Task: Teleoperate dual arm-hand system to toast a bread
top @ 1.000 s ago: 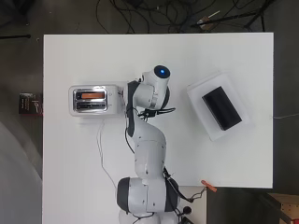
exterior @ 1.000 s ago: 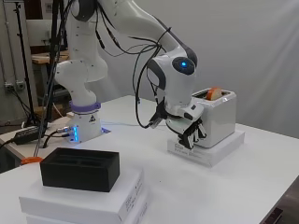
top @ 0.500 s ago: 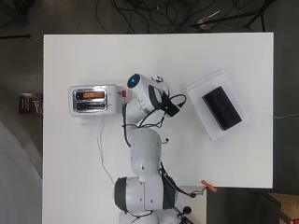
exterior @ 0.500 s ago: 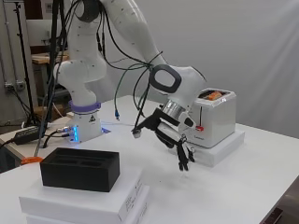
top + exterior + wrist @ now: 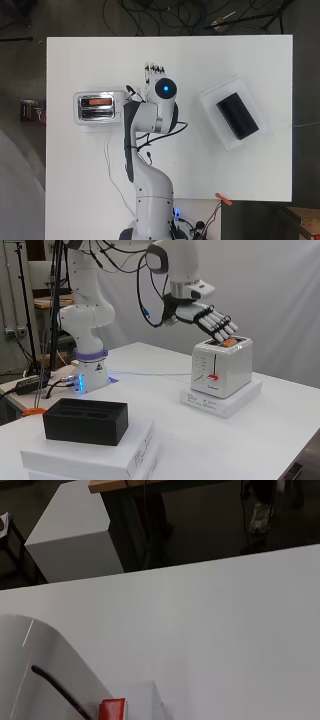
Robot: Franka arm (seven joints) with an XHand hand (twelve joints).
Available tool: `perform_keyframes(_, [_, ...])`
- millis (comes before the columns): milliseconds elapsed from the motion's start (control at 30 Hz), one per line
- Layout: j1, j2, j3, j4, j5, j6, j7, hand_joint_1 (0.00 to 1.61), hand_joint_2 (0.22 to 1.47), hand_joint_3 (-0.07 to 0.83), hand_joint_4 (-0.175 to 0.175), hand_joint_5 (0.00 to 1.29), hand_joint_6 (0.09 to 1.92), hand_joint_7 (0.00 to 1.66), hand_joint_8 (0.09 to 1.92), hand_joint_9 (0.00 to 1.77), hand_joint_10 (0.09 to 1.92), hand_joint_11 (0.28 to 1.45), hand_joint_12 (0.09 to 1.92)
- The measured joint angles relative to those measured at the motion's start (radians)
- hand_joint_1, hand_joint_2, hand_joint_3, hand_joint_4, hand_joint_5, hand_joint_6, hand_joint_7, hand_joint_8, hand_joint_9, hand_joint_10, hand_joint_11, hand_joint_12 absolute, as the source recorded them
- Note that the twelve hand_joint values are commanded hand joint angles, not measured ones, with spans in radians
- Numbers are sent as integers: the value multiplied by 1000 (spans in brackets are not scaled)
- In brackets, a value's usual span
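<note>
Black block: a black rectangular foam block (image 5: 85, 421) with shallow recesses in its top sits nearest in the side view, on a flat white box (image 5: 95, 456); in the overhead view it lies on the right part of the white desk (image 5: 250, 170), well apart from the toaster.
Orange tool: a small orange-handled item (image 5: 223, 199) lies at the desk's edge next to the arm's base.
Arm base: the white robot arm (image 5: 150, 170) rises from the desk edge, a blue light glowing at its foot in the side view.
Toaster: a white two-slot toaster (image 5: 221, 366) with a red lever on its front stands on a low white slab (image 5: 221, 397), left of the arm in the overhead view.
Bread: an orange-brown slice of bread (image 5: 98, 101) sits down in one toaster slot, only its top edge showing above the toaster in the side view.
Hand: the black and white hand (image 5: 212, 322) hovers in the air over the desk, to the right of the toaster in the overhead view, touching nothing. Its fingers (image 5: 154, 70) are stretched out straight and side by side, holding nothing.
Wrist view: shows the toaster's curved white side, the red lever (image 5: 112, 709) and bare desk beyond; the hand does not show there.
</note>
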Motion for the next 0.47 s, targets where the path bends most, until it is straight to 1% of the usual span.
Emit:
perform_keyframes(100, [-1, -115, -3, 14, -120, -62, 31, 97, 992, 6, -16, 324, 87, 275, 87, 344, 87, 403, 87])
perform_keyframes(167, [-2, -163, -9, 27, -168, -93, 41, 104, 1001, 5, -12, 348, 87, 269, 87, 327, 87, 395, 87])
perform_keyframes(267, [-3, -175, -13, 38, -165, -123, 61, 96, 1011, 6, -14, 349, 87, 263, 87, 314, 87, 390, 87])
perform_keyframes(467, [-3, -185, -10, 35, -182, -132, 95, 93, 1009, 1, -32, 318, 87, 251, 87, 299, 87, 386, 87])
